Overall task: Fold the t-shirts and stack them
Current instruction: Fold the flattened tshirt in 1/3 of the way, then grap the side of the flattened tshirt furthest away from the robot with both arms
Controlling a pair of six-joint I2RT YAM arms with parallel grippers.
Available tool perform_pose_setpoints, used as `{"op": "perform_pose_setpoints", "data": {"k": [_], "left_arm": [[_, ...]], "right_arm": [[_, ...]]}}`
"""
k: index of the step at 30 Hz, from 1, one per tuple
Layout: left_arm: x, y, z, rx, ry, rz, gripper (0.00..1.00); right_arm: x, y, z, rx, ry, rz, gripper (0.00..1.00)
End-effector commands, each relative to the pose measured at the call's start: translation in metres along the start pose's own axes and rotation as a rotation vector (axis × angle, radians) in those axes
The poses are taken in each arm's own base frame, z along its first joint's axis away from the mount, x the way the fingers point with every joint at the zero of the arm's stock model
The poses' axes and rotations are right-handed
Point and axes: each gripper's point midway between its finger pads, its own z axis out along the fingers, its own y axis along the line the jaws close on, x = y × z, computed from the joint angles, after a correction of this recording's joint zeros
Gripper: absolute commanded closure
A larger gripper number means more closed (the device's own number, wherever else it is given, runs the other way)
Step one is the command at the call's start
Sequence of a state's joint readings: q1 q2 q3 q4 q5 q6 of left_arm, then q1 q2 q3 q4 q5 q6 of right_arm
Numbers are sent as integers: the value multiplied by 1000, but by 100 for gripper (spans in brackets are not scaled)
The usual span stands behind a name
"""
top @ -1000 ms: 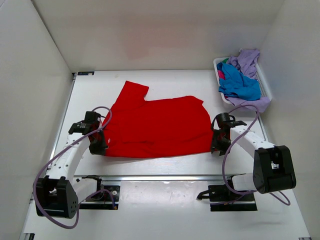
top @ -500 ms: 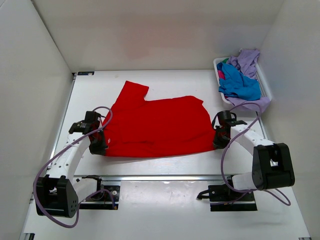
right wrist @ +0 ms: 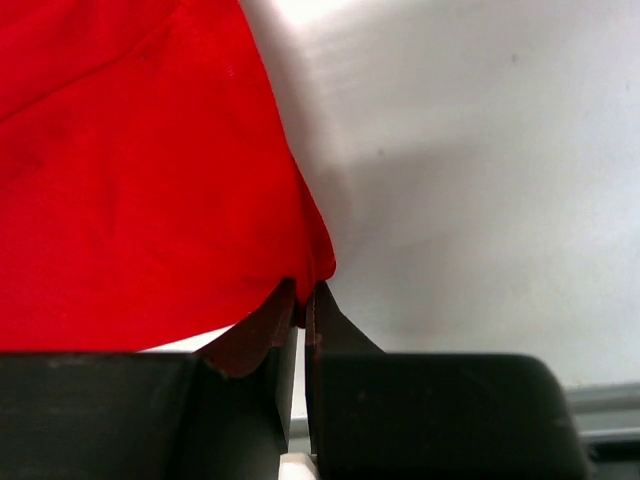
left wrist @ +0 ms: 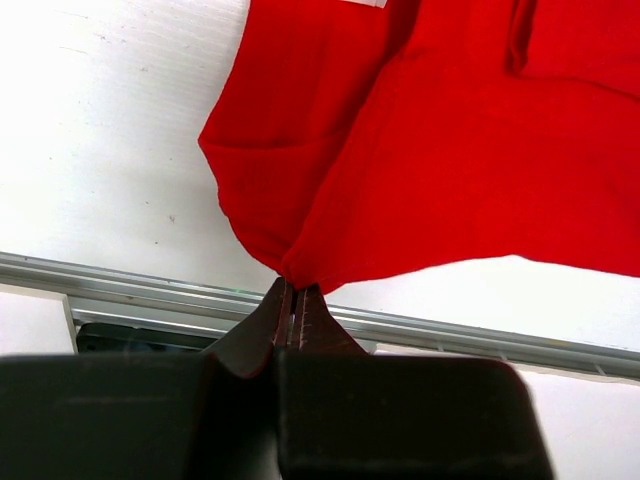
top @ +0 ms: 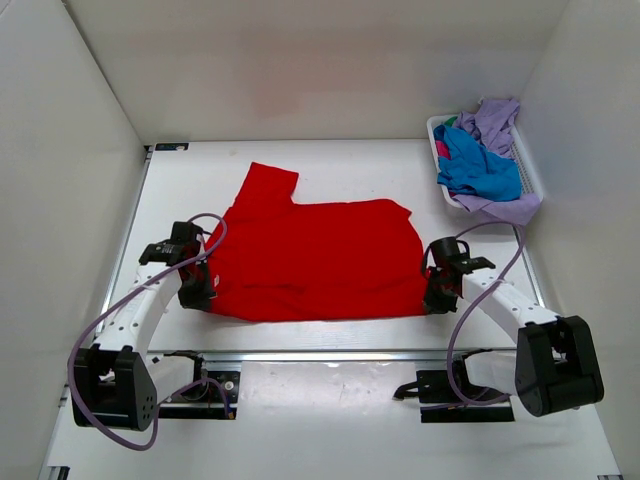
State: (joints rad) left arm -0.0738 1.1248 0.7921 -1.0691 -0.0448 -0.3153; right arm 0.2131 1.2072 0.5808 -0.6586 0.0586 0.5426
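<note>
The red t-shirt [top: 315,260] lies spread across the middle of the table [top: 330,160]. Its near corners are pinched tight by the left gripper [left wrist: 293,300] and the right gripper [right wrist: 303,298]. A blue t-shirt [top: 478,165] and a lavender t-shirt [top: 495,120] fill the white basket [top: 432,128] at far right.

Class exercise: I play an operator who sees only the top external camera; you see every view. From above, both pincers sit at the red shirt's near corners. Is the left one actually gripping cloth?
Observer: Yes. In the left wrist view the left pincer is shut on a corner of the red t-shirt.
Operator: And the right one?
Observer: The right wrist view shows the right pincer shut on the shirt's other near corner.
Operator: One layer or two at the left grip?
Observer: Seemingly two; a crease runs up from the pinched corner.
</note>
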Motion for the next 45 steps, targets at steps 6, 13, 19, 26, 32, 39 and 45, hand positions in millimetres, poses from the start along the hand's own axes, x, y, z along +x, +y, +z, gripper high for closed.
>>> {"op": "perform_pose_setpoints", "data": {"k": [6, 13, 19, 26, 32, 39, 45], "left_arm": [[-11, 1, -10, -4, -43, 23, 100], [-6, -7, -13, 46, -24, 37, 70], [-16, -4, -30, 35, -64, 30, 35], [-89, -9, -80, 33, -307, -46, 27], [-195, -71, -115, 230, -546, -88, 28], [-297, -106, -85, 242, -610, -89, 37], [-360, -124, -36, 230, -619, -79, 39]], "right_arm": [[17, -9, -26, 58, 82, -1, 100], [25, 2, -38, 12, 114, -10, 84], [17, -10, -52, 35, 103, -5, 49], [-52, -5, -107, 34, -112, -16, 37], [-128, 30, -116, -52, -359, -8, 40], [-186, 55, -60, -40, -446, 79, 54], [-220, 72, -30, 6, -455, 91, 55]]}}
